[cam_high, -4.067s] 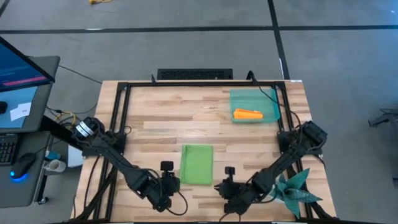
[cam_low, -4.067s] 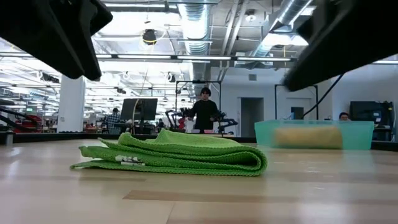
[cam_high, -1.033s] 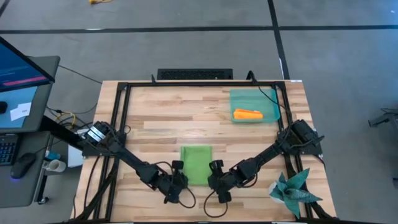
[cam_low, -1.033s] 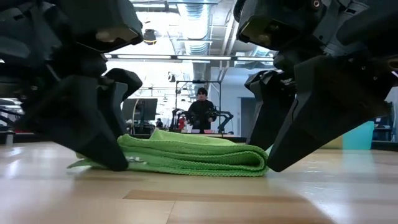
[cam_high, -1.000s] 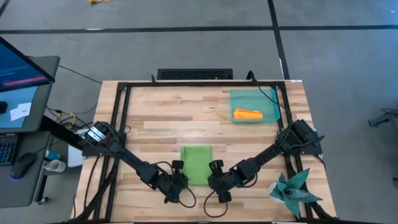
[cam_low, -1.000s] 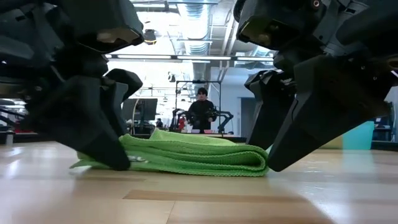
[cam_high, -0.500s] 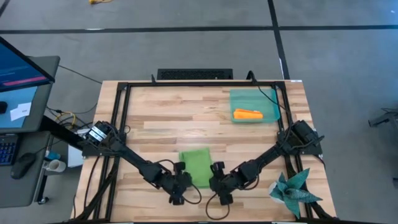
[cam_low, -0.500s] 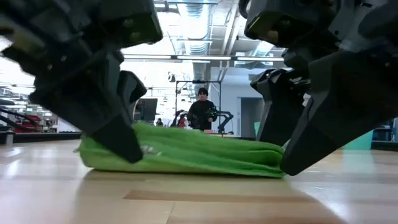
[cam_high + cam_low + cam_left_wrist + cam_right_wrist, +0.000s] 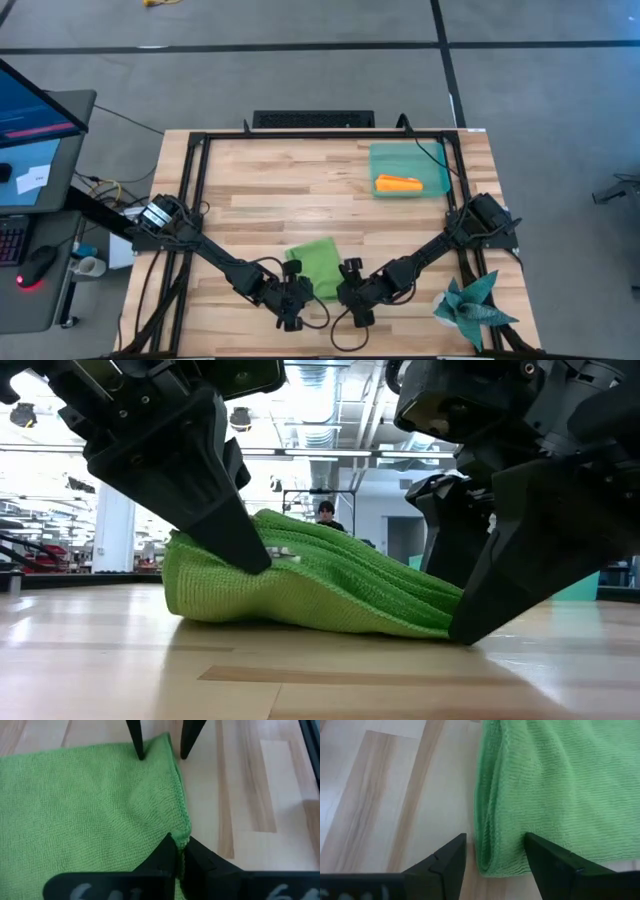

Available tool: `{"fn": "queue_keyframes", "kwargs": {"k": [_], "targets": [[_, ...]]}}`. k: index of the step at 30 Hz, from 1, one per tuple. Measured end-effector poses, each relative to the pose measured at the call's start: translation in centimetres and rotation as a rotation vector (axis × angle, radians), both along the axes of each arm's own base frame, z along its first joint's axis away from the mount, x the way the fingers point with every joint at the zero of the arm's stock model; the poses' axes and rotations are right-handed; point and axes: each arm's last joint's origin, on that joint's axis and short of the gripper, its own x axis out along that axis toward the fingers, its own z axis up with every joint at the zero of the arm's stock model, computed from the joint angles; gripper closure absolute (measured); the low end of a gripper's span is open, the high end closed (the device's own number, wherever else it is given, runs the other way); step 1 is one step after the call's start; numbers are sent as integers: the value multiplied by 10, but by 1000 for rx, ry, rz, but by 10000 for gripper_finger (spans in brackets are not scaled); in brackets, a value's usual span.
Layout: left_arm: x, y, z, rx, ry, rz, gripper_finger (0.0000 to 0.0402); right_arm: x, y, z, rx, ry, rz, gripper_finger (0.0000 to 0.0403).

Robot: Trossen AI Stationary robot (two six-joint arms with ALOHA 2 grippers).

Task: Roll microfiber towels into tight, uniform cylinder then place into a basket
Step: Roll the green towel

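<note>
Already folded into a thick pad, the lime green microfiber towel [image 9: 314,266] lay near the table's front edge, well apart from the translucent teal basket [image 9: 409,170] at the far right corner, where an orange rolled towel [image 9: 398,184] already rested. The left gripper [image 9: 292,296] had its fingers pinched together on the towel's near-left corner and was lifting it, so in the low view that side of the pad rode up in a hump while the right side lay flat. The right gripper [image 9: 352,294] stood with its jaws apart, straddling the near-right folded corner without clamping it, one tip down on the wood just beside the cloth. From here the main risk seemed to be a lopsided start: with only one corner gripped, the layers could slip apart or the edge could turn over at a slant, giving a cone instead of an even cylinder, and the thin pinch might let the cloth drop. The pad's long axis ran from the front edge toward the basket side, skewed slightly, its gripped short edge toward the arms. A dark teal spiky potted plant stood right of the right arm.
</note>
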Motion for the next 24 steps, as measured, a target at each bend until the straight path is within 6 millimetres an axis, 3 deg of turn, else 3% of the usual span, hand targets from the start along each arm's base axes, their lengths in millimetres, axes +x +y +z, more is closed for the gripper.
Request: {"fn": "queue_keyframes", "kwargs": {"k": [6,15,24], "targets": [[-1,0,-1,-13,14,5,398,0,-1,0,-22,-14,-16,233],[-6,2,-5,-29,109,-22,398,1,6,7,53,-5,5,384],[-7,-4,0,-233,185,-23,398,11,16,25,341,98,-19,381]]}}
